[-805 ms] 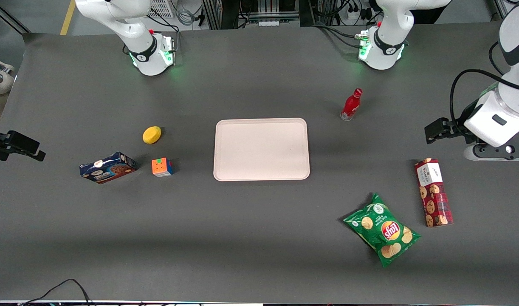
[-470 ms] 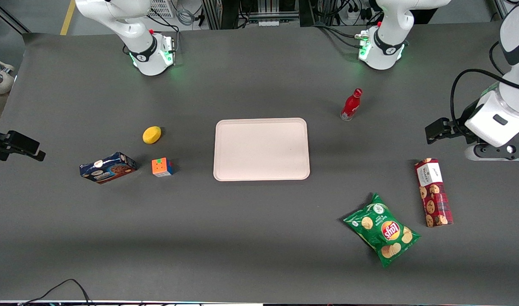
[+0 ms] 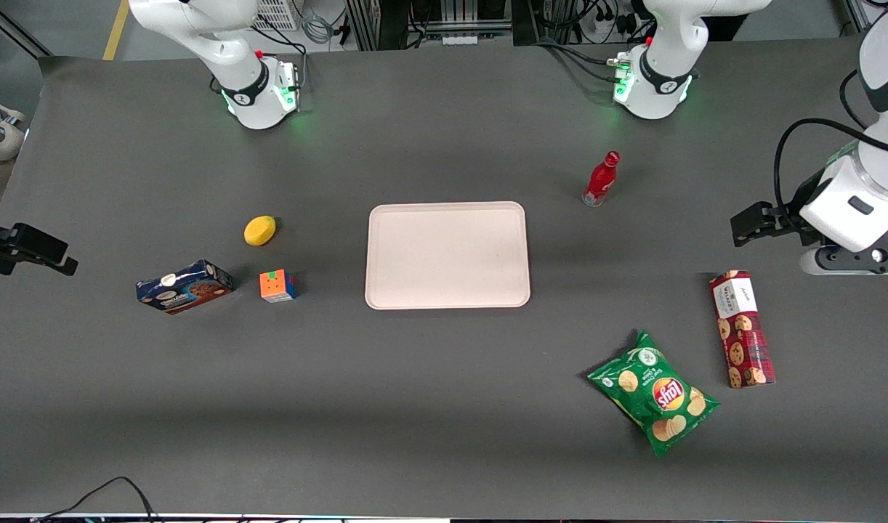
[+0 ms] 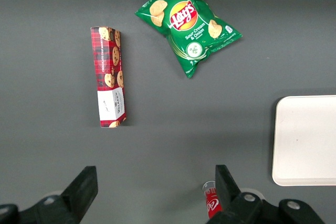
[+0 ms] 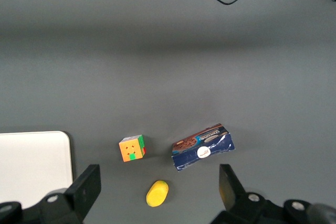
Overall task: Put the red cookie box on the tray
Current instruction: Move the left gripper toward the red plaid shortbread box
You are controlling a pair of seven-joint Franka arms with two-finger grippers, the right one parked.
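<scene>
Aloft, gripper (image 4: 155, 195) agape, red cookie box (image 4: 108, 76) untouched

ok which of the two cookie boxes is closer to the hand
The long dark-red tartan cookie box, lying flat near the open hand at the working arm's end. The shorter blue cookie box lies toward the parked arm's end.

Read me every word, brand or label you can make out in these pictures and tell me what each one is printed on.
"Lay's": red and yellow logo on the green chip bag, with "Sour Cream & Onion" under it.
White label on the long dark-red tartan cookie box: lettering too small to read.
Blue cookie box: print unreadable.
Small red bottle: white script, unreadable.
The pale pinkish-cream tray carries no text.
The left gripper, open, hangs above the table, farther from the front camera than the cookie box.
</scene>
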